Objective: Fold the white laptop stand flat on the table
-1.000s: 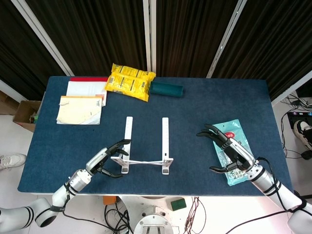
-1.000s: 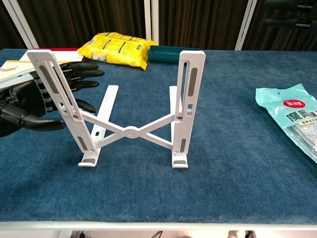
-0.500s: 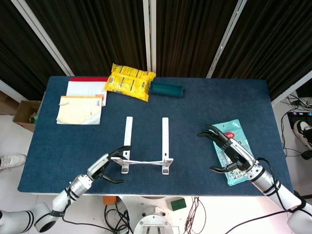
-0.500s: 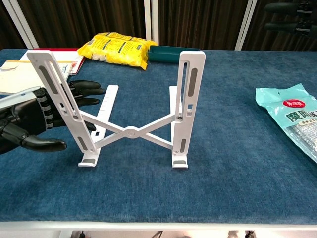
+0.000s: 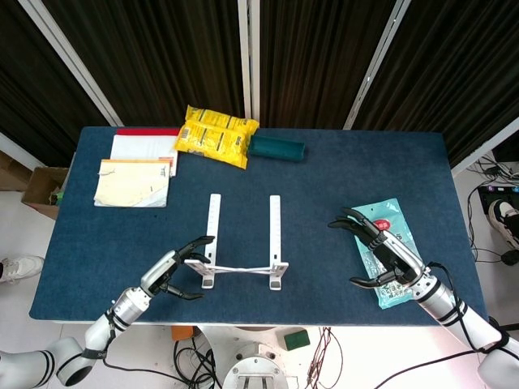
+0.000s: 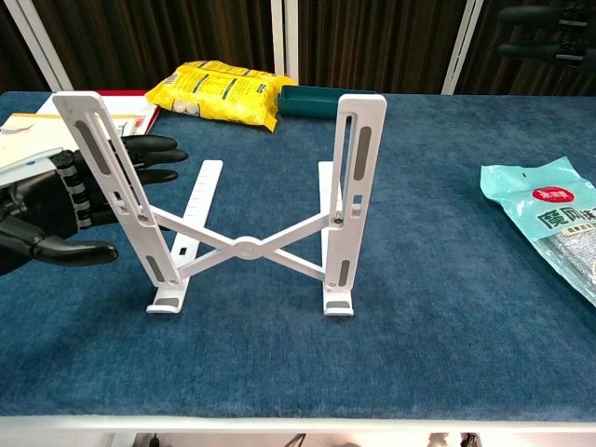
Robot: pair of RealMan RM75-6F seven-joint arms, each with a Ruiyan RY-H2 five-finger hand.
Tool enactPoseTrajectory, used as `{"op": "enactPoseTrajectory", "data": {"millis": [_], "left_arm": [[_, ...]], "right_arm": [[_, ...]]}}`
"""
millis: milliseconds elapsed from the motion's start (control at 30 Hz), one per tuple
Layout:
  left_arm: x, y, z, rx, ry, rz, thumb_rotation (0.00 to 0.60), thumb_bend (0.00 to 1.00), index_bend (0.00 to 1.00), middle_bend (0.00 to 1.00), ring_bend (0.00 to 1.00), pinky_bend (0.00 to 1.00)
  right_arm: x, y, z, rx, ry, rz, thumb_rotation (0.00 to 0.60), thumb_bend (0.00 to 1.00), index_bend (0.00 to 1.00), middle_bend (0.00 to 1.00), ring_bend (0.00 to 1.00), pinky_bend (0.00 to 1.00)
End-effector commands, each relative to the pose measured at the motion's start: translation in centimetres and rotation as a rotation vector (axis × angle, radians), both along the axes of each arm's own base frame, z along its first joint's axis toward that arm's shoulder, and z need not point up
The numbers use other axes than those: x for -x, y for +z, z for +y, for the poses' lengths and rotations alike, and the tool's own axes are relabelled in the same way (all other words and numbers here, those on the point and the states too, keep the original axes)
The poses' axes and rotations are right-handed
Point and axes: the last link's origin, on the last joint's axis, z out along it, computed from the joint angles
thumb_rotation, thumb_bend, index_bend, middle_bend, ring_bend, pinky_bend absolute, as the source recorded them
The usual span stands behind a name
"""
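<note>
Since half a second ago, the left hand [image 6: 58, 207] has shifted slightly beside the white laptop stand [image 6: 244, 244], fingers spread, holding nothing, just left of its raised left upright. Still unfolded, the stand sits near the table's [image 5: 324, 194] front edge. Well apart, the right hand [image 5: 383, 258] hovers open over a teal packet [image 5: 389, 250], unmoved.
</note>
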Motion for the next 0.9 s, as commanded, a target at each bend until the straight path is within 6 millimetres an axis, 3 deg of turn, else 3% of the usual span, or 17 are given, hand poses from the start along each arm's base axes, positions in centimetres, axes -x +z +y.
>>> {"op": "enactPoseTrajectory", "data": {"millis": [33, 667, 900], "left_arm": [[0.3, 0.2, -0.1, 0.000, 0.007, 0.008, 0.600, 0.00, 0.12, 0.06, 0.05, 0.29], [0.3, 0.1, -1.3, 0.024, -0.016, 0.018, 0.600, 0.00, 0.12, 0.06, 0.05, 0.29], [1.1, 3.1, -0.1, -0.148, 0.006, 0.051, 0.600, 0.00, 0.12, 0.06, 0.05, 0.24]], "right_arm": [[0.0, 0.0, 0.0, 0.000, -0.001, -0.001, 0.600, 0.12, 0.03, 0.19, 0.00, 0.00], [0.4, -0.7, 0.1, -0.014, -0.011, 0.031, 0.600, 0.12, 0.03, 0.19, 0.00, 0.00], [1.2, -3.8, -0.1, -0.008, 0.111, 0.410, 0.600, 0.12, 0.03, 0.16, 0.00, 0.00]]}}
